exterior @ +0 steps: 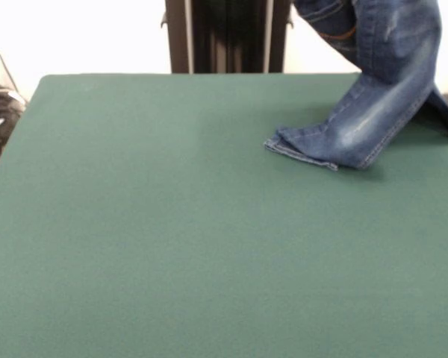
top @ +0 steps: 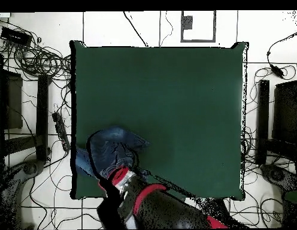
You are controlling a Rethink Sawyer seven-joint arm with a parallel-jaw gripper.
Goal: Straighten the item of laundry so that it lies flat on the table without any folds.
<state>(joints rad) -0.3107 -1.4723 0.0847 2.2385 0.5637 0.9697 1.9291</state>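
The dark blue jeans (exterior: pixel 381 97) hang from above the top right edge of the front view. One faded leg slopes down and its hem (exterior: pixel 299 149) lies crumpled on the green table (exterior: pixel 172 239). In the overhead view the jeans (top: pixel 115 150) are a bunched heap near the table's (top: pixel 175 102) lower left corner. My gripper (top: pixel 120 175), at the end of the red and black arm, sits at the heap's lower edge and holds the jeans up. It is out of the front view.
The robot's dark pedestal (exterior: pixel 228 36) stands behind the table's far edge. Cables (top: pixel 37 57) and black stands (top: pixel 282 114) lie on the floor around the table. The jeans sit close to the table's edge (top: pixel 73 168).
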